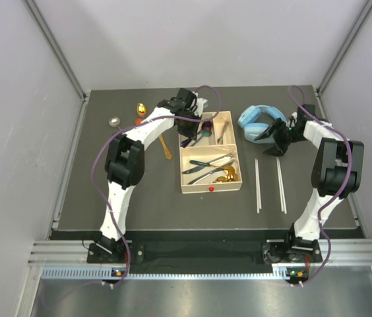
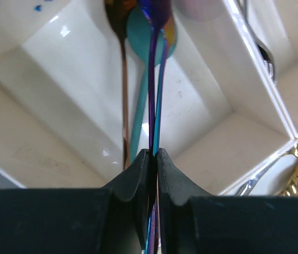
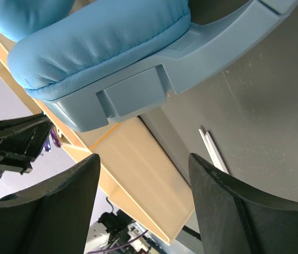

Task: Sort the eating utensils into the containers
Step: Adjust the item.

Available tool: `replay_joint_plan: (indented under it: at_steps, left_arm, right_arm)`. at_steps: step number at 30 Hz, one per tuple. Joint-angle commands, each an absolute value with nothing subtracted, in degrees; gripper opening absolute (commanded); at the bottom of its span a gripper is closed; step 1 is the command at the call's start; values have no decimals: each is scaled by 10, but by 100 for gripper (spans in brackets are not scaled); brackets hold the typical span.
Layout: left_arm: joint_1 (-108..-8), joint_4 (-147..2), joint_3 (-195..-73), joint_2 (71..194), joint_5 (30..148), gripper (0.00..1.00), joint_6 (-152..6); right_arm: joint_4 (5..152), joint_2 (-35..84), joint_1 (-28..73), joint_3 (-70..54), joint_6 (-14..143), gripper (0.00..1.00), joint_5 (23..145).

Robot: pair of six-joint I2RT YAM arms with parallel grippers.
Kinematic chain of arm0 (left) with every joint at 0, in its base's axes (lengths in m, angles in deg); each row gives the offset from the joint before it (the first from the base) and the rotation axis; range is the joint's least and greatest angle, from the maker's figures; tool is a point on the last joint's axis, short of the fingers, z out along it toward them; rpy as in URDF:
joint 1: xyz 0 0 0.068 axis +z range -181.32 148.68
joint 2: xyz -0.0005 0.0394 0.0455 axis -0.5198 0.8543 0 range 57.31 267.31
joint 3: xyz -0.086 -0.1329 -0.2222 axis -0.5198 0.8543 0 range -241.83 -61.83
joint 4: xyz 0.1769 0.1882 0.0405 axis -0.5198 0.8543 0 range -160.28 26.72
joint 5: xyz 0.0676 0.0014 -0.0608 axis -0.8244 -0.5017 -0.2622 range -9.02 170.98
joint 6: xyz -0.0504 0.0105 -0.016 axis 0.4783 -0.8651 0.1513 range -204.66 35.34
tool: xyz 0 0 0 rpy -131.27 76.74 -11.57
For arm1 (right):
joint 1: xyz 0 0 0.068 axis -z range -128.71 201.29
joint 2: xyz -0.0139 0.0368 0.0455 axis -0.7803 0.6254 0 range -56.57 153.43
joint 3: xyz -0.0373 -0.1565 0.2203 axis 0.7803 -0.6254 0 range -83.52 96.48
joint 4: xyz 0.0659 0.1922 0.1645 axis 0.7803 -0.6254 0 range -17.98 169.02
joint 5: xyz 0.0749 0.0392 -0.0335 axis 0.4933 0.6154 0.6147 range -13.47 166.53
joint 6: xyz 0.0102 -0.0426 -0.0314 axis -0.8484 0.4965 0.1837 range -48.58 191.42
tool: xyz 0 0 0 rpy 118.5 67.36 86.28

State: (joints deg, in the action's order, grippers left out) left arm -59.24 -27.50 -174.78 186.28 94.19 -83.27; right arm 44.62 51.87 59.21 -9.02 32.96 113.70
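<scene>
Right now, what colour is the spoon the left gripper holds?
Purple spoon, shading to blue; left wrist view shows it best.

Purple spoon (image 2: 151,79) bowl — seemingly cropped.

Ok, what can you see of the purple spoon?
The purple spoon is thin shiny metal, shimmering purple to blue. The left end effector is shut on its slim handle, bowl end pointing into a small section of the cream tray, over a teal spoon and an orange spoon lying there.
</scene>
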Motion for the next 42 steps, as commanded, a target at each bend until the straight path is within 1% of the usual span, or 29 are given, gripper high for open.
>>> replay_joint_plan:
  at_steps: [1, 4, 7, 12, 20, 24, 32, 36, 42]
  left_arm:
    - [-573, -314, -1759, 1877, 887, 17, -830]
    - [-571, -312, -1748, 1870, 881, 24, -830]
    - [-570, -310, -1735, 1859, 879, 28, -832]
    - [-570, -309, -1733, 1845, 885, 31, -832]
    - [-571, -318, -1737, 1851, 936, 31, -809]
    - [-572, -321, -1753, 1860, 956, 34, -795]
    - [-576, -324, -1750, 1859, 951, 34, -773]
    - [-577, -323, -1778, 1878, 964, 34, -759]
    - [-595, -307, -1838, 1882, 936, 34, -731]
  right_arm:
    - [443, 516, 591, -86, 341, 68, 1137]
    - [447, 517, 591, -86, 340, 68, 1139]
    - [452, 517, 590, -85, 342, 68, 1142]
    - [454, 515, 588, -85, 344, 68, 1142]
    - [459, 496, 584, -103, 345, 68, 1141]
    - [461, 487, 584, -111, 347, 68, 1139]
    - [454, 478, 579, -114, 362, 68, 1137]
    - [454, 466, 574, -121, 373, 68, 1135]
    - [445, 435, 572, -131, 386, 68, 1123]
